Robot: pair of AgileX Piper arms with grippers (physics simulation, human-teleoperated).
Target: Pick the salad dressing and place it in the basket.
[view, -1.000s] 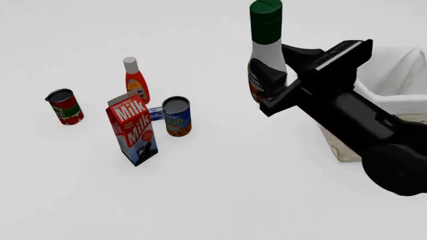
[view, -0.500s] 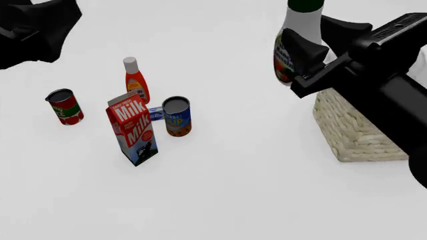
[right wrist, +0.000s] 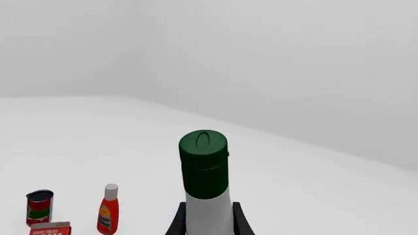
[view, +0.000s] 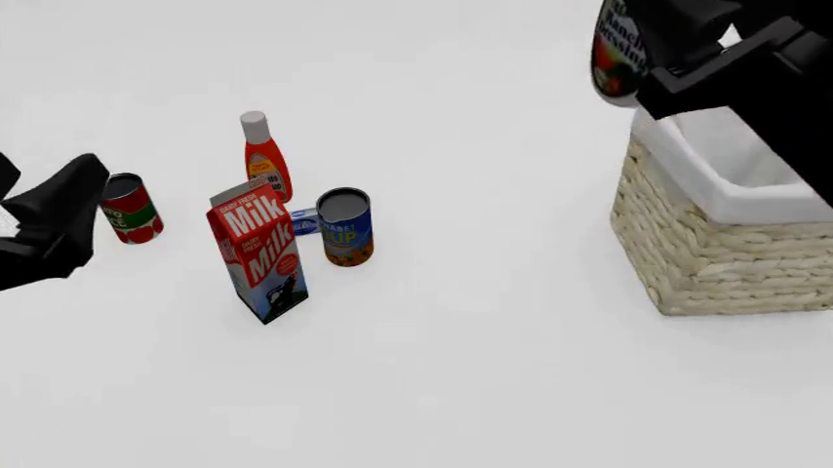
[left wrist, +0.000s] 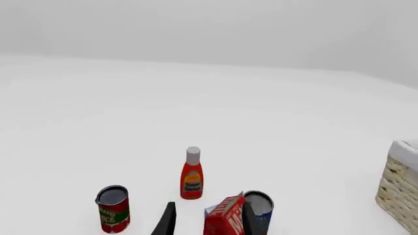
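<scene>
The salad dressing (view: pixel 617 57), a white bottle with an oval green-and-red label, hangs high at the top right, its cap cut off by the frame. My right gripper (view: pixel 641 60) is shut on its body and holds it upright in the air beside the basket's far left corner. In the right wrist view the dark green cap (right wrist: pixel 203 164) rises between the fingers (right wrist: pixel 175 221). The wicker basket (view: pixel 709 249) with white lining stands at the right. My left gripper (view: pixel 59 222) is open and empty at the left, next to the red can.
A milk carton (view: pixel 260 249), a blue can (view: pixel 345 226), an orange-red bottle with a white cap (view: pixel 264 156), a red can (view: pixel 132 210) and a small blue item (view: pixel 303 222) stand at the centre-left. The left wrist view shows the same group and the basket's corner (left wrist: pixel 398 188).
My right gripper has carried the salad dressing up and to the right, towards the basket. My left arm has come down from the top left to beside the red can.
</scene>
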